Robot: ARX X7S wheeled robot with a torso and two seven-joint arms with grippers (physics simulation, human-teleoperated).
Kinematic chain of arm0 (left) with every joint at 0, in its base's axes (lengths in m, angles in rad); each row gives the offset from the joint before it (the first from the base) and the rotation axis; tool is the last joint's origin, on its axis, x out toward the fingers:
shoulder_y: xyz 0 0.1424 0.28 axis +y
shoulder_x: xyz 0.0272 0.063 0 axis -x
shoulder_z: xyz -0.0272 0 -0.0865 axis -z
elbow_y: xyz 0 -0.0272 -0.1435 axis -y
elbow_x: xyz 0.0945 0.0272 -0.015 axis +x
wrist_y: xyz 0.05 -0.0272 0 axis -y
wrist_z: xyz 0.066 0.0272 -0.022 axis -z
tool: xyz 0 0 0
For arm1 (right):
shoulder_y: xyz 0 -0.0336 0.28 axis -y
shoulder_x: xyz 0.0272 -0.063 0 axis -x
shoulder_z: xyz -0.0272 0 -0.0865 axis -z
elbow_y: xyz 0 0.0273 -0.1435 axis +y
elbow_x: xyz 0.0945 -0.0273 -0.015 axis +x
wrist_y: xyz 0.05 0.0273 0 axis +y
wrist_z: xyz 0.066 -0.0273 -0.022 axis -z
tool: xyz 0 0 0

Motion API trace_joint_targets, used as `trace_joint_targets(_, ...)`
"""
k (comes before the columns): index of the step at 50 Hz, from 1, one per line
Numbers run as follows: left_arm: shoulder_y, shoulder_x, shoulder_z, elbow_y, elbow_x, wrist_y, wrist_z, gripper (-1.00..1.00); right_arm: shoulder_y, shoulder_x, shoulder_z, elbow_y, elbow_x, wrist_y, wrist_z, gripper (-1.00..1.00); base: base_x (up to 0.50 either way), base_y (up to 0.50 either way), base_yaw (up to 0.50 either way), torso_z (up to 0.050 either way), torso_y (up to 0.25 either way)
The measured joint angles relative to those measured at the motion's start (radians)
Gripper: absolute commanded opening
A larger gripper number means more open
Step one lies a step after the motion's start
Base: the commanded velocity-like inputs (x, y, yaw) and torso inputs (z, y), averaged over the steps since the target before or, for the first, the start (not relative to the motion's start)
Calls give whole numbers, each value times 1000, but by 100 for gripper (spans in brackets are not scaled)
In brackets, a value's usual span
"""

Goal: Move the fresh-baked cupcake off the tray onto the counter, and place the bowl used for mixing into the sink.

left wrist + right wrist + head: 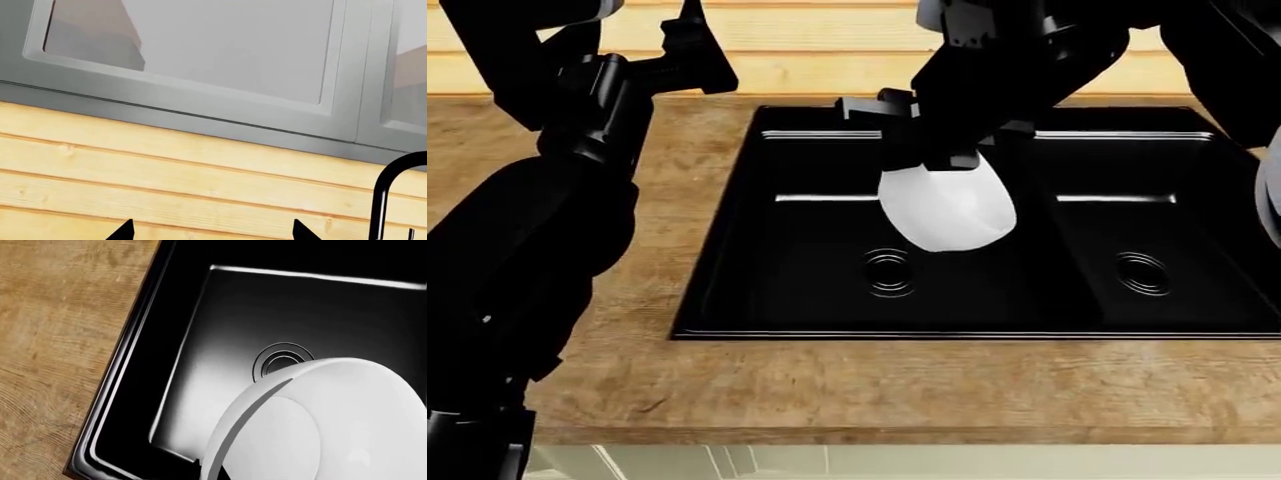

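Your right gripper pinches the rim of the bowl and holds it tilted above the sink, over the left basin, near the divider. In the head view, the round drain lies at 7 o'clock from the bowl. Your left gripper is raised at 10 o'clock from the sink, above the counter; its two fingertips stand apart, holding nothing, facing the wood-plank wall and the faucet. No writing or label can be read anywhere.
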Motion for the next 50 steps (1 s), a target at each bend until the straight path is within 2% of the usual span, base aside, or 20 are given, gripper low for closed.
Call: trace_joint_targets(50, -2, 0, 7, -5, 0, 7, -1, 100, -21, 0, 134, -1, -125, 27, 8, -100, 160, 0, 0, 0, 1)
